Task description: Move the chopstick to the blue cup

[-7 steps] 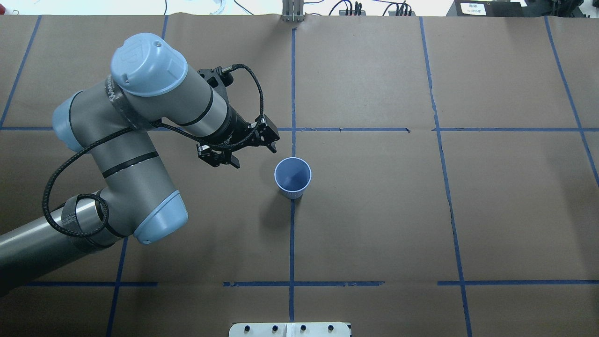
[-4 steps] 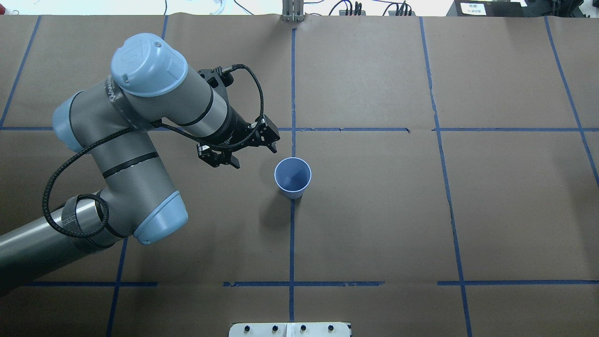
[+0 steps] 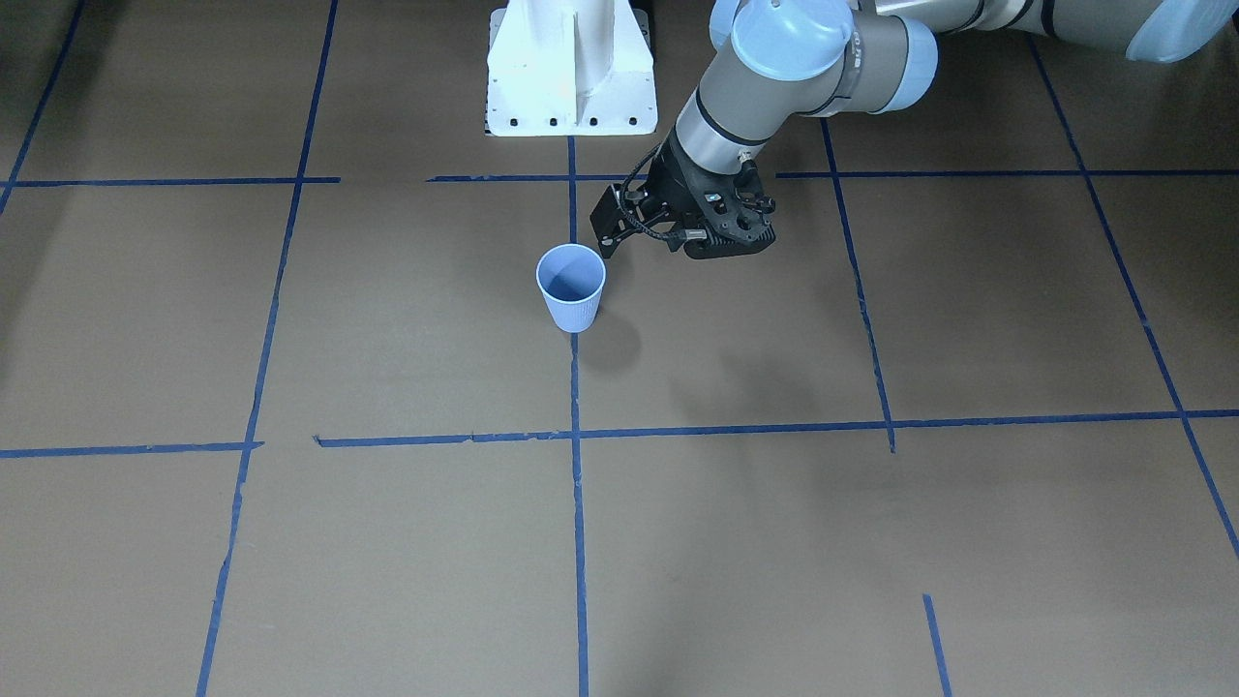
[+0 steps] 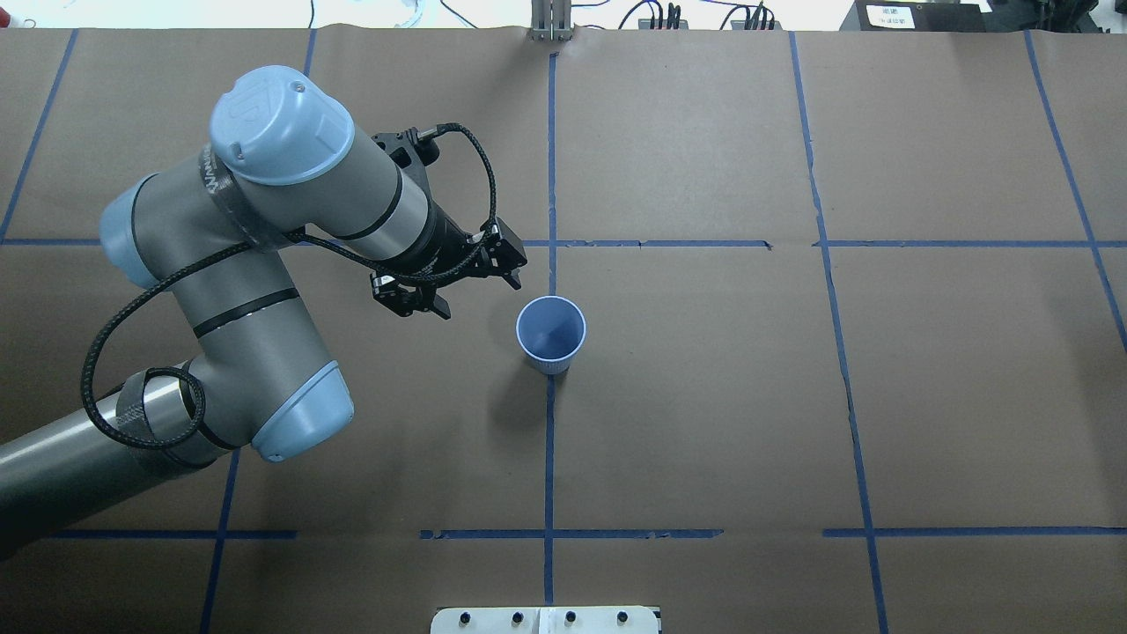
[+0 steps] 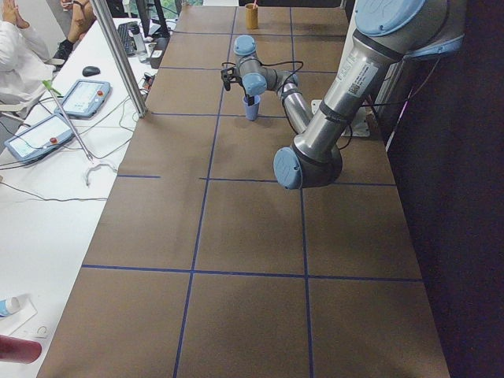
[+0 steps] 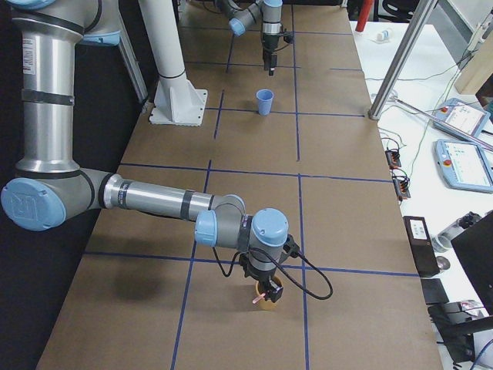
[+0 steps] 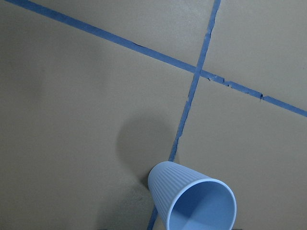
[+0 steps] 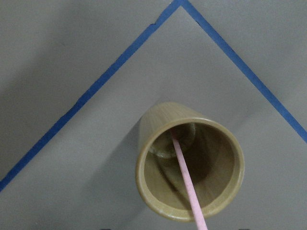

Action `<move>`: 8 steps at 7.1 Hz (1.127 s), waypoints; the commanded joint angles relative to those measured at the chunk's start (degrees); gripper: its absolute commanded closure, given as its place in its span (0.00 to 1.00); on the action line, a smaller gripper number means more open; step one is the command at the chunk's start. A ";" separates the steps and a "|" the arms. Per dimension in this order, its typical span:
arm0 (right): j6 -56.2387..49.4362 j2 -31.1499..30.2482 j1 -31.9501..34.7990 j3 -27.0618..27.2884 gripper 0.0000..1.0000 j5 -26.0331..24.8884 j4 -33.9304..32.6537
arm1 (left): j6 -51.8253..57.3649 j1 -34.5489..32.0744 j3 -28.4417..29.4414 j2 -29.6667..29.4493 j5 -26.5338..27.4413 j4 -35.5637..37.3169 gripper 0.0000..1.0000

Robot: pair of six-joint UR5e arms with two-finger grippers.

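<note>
We see brown paper (image 4: 704,396) crossed by blue tape (image 4: 548,458) under the cup (image 4: 550,335). The left gripper (image 4: 480,298) has its jaws apart; the right gripper's (image 6: 266,289) are apart too.

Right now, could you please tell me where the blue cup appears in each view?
Front-facing: blue cup left of centre, upper half.
Overhead: cup near centre.
Exterior left: cup far, top middle.
Exterior right: cup far, top middle.
Left wrist: cup at bottom edge.
Right wrist: not in it.
Landmark: the blue tape line under the cup.
</note>
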 commanded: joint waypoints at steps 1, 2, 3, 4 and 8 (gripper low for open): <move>-1.78 0.42 0.09 -1.48 0.59 -1.58 0.25 | -0.10 -0.01 0.09 0.01 0.10 -0.29 0.09; -1.78 0.77 0.00 -1.39 0.97 -1.58 0.16 | -0.01 -0.01 0.00 0.62 0.10 -0.46 0.08; -1.78 0.86 0.00 -1.30 1.00 -1.58 0.16 | -0.10 -0.01 0.09 1.50 0.10 -2.47 0.08; -1.78 0.77 0.44 -0.78 1.00 -1.49 0.07 | -0.18 0.07 0.18 2.55 0.18 -4.75 0.08; -3.53 0.33 5.09 8.05 1.00 -1.58 -9.44 | -0.36 0.16 0.35 2.65 0.27 -5.39 0.07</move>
